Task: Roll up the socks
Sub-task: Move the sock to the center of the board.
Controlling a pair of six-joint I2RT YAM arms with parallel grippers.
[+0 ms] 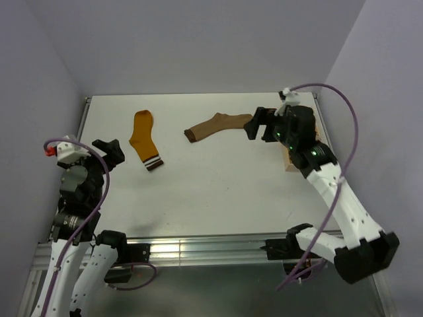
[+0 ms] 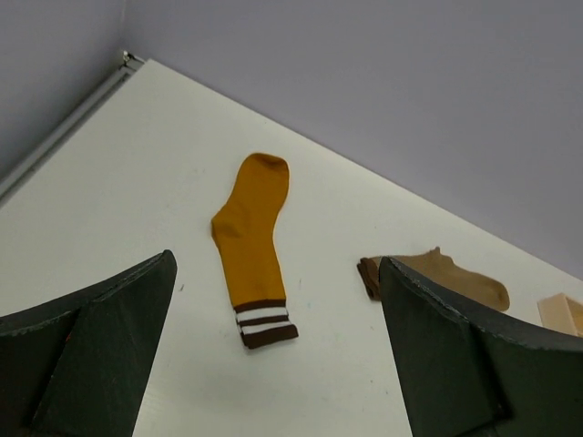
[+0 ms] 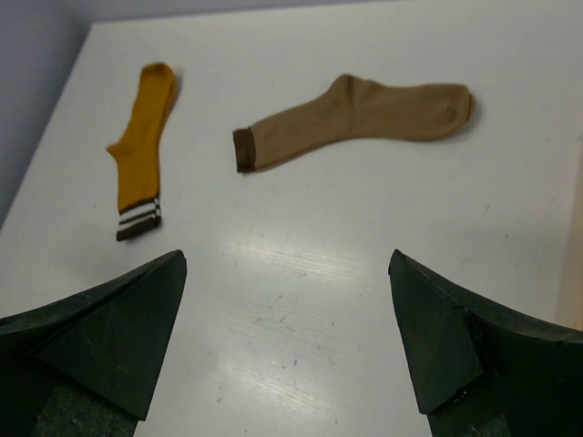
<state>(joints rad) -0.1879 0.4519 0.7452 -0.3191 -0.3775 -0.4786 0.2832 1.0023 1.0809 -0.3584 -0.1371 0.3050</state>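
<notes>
The orange sock [image 1: 145, 140] [image 3: 141, 150] lies flat on the white counter [image 1: 218, 198], toward the far left corner. It is soft knit cloth. Its round toe points to the far edge. Its cuff has white and dark brown stripes and points to the near edge.

The brown sock [image 1: 218, 125] [image 3: 364, 114] lies well apart from it, near the far edge and right of the middle. It bends at the heel and has a dark brown cuff on its left end.

The left jaws are wide apart and hold nothing. They hang by the left edge. The right jaws are wide apart too, hold nothing, and hang near the far right corner.

From the top, the brown sock's toe runs up to the right arm [image 1: 330, 185], and we cannot tell if they touch. The right wrist view shows the whole sock lying free. A pale wooden box [image 1: 287, 162] sits by the right edge.
</notes>
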